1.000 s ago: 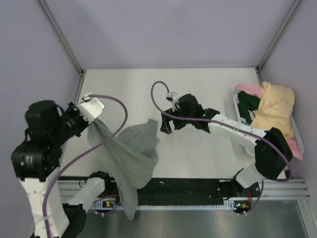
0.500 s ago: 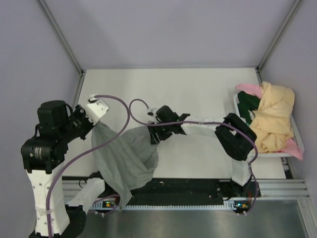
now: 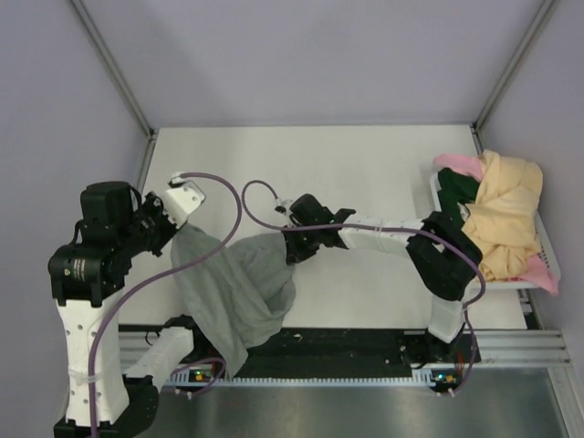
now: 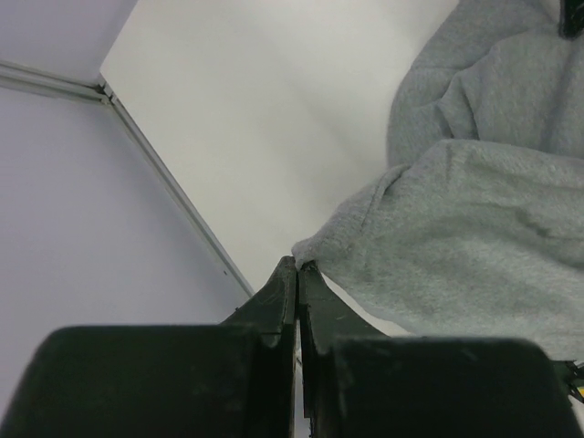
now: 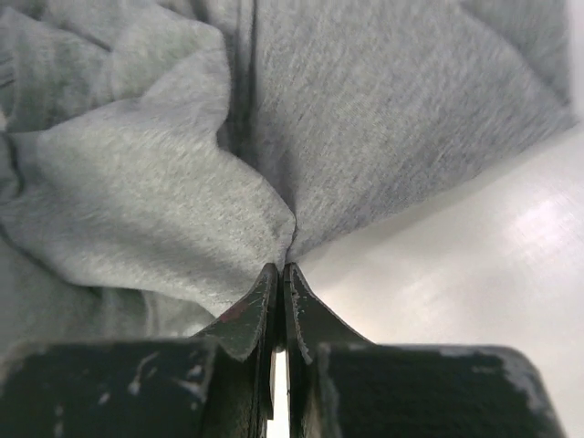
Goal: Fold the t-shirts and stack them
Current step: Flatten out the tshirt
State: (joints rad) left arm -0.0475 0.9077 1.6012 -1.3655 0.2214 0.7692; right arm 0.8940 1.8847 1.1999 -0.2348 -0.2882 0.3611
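**Held at two points: grey t-shirt [image 3: 239,287]**

Item: one grey t-shirt, lower left of centre in the top view, hanging bunched across the near edge of the table [image 3: 365,164].

My left gripper [image 3: 176,230] is clamped tight on its left corner, raised.

My right gripper [image 3: 292,252] is pinched closed on a fold at its upper right edge, low over the table.

Other stock: pale yellow t-shirt [image 3: 506,214], pink t-shirt [image 3: 456,164] and dark green t-shirt [image 3: 454,193], heaped together at the right edge.

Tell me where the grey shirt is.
Top view: the grey shirt hangs at front left, pinched between the left tool and the right tool.
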